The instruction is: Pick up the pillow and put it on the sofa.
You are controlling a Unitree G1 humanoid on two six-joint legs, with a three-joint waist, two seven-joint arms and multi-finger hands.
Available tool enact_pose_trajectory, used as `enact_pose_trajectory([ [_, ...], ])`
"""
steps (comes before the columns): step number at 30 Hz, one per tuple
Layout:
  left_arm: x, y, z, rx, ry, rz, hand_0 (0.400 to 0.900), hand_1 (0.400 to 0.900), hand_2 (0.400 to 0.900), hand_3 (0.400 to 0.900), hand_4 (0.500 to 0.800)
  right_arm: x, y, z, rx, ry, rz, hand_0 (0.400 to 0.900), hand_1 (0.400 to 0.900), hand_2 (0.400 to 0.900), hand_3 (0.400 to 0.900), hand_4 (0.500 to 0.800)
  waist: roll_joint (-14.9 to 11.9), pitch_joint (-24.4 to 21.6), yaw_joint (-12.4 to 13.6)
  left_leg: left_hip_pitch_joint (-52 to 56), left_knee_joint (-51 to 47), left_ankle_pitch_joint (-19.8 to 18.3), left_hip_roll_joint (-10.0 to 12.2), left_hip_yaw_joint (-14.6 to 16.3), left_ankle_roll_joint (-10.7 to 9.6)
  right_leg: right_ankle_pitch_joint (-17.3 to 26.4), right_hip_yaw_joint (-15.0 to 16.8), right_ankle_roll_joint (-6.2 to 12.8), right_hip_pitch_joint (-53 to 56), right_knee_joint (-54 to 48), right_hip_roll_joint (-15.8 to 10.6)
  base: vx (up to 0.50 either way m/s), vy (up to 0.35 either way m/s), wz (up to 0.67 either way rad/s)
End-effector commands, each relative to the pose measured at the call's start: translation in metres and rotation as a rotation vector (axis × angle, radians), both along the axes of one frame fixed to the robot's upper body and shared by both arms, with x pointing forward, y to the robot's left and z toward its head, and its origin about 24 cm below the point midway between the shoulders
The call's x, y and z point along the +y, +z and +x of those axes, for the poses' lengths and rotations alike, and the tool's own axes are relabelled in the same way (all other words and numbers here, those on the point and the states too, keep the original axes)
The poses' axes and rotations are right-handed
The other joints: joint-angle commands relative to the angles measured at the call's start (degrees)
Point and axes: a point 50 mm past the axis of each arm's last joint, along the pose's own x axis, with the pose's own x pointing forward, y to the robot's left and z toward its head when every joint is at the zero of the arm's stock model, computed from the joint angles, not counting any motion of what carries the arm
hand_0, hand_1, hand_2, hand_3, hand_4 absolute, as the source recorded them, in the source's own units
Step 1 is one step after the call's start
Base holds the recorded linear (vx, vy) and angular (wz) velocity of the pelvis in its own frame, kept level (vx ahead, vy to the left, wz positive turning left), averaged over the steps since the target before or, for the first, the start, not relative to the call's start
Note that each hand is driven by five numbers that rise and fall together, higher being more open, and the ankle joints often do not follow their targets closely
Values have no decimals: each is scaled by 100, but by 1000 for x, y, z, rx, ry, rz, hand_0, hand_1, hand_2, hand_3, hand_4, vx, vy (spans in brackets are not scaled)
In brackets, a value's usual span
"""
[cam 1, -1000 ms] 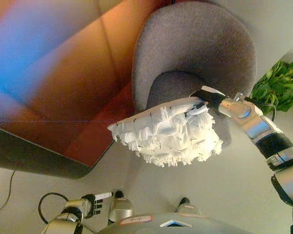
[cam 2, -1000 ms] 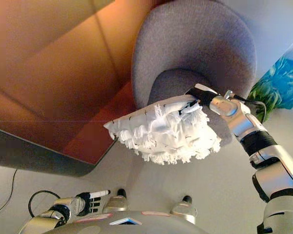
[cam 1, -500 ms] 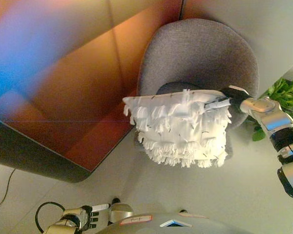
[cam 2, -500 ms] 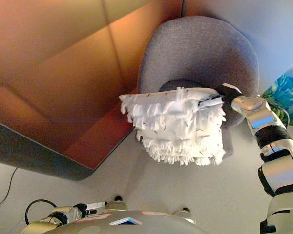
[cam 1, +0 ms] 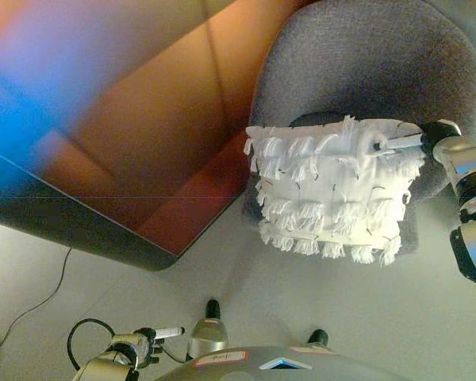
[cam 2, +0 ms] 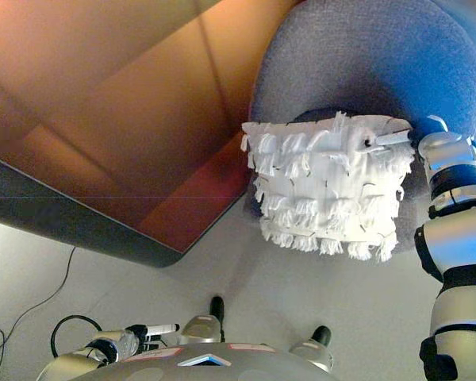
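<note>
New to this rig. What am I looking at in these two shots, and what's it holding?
Both pictures come from a stereo camera on a humanoid robot's head, looking down; left eye and right eye show the same scene from slightly different spots. The right hand reaches in from the right and grips a white fringed pillow by its top corner, so it hangs in front of a grey upholstered chair, the sofa in the task. The pillow is not yet set down on the seat. The left hand shows low at the bottom left, holding nothing. A reddish-brown panel stands to the left over a pale floor.
</note>
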Motion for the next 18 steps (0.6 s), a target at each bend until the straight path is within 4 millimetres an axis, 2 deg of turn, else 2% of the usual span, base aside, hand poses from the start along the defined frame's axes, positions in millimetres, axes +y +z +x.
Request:
enact_pose_trajectory([
  [1, 20, 7, 5, 38, -88, 78, 900, 900, 900, 900, 800, -5, 112, 8, -276, -34, -141, 900, 900, 900, 900, 800, -224, -58, 248, -6, -213, 296, 242, -63, -40, 216, 87, 223, -9, 132, -506, 15, 9, -15],
  [6, 25, 7, -2, 51, -81, 62, 900, 900, 900, 900, 800, -19, 114, -1, -245, -68, -206, 900, 900, 900, 900, 800, -237, -122, 192, 101, -213, 278, 284, 1, -56, 205, 116, 206, 72, 88, -472, 15, 0, -12],
  [13, 45, 12, -19, 97, -60, 74, 900, 900, 900, 900, 800, -44, 123, -20, -194, -160, -303, 900, 900, 900, 900, 800, -365, -300, 50, 282, -213, 254, 375, 128, -79, 206, 217, 184, 188, -6, -385, 35, -38, -15],
  [18, 58, 17, -22, 97, -44, 80, 900, 900, 900, 900, 800, -53, 114, -27, -179, -171, -282, 900, 900, 900, 900, 800, -483, -388, -58, 394, -213, 221, 425, 281, -91, 178, 278, 169, 255, -21, -336, -2, -44, -14],
])
